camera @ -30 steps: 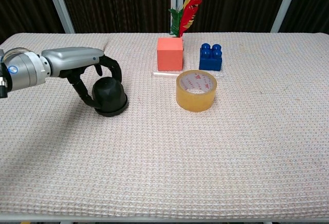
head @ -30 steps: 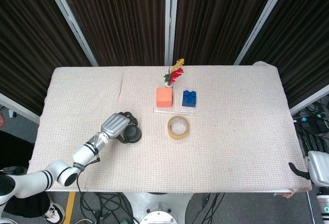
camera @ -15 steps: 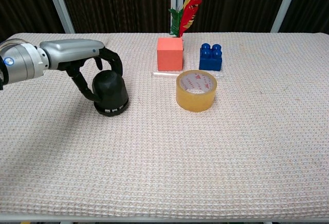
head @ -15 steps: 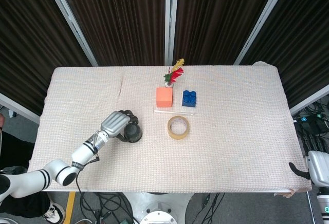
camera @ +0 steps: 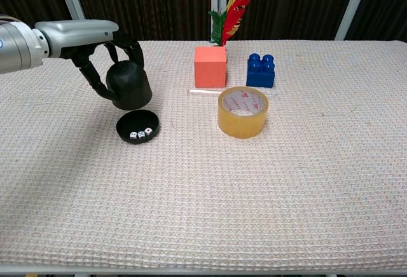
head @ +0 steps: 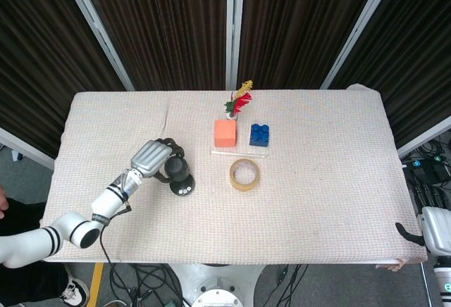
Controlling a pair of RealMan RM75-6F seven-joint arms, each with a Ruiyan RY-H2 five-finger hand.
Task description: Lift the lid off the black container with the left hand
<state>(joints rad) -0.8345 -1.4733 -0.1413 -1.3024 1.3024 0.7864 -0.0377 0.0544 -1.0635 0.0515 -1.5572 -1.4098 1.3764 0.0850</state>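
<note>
While the left hand [camera: 105, 51] grips the one black lid [camera: 129, 85] from the side w/ fingers curled round its dome, the lid hangs clear in the air, just over the open black base [camera: 138, 127] and not touching it. Base sits on the table [camera: 254, 188] toward the left edge, approx. midway front to back; inside it, three small white dice [camera: 140, 135] show in the chest view. In the head view the same lid [head: 175, 169] sits in the hand [head: 151, 159], base [head: 183, 189] just below it in frame.

Right hand: shows at the table's right front corner, thumb spread.

Other items, one each, grouped near the middle toward the back edge: orange cube [camera: 210, 66], blue toy brick [camera: 261, 71], roll of tape [camera: 243, 112] nearer the front, a thin clear stick [camera: 202, 91] lying between cube and tape. Feathers behind the cube: one red-yellow [camera: 236, 5], one green [camera: 218, 28].
</note>
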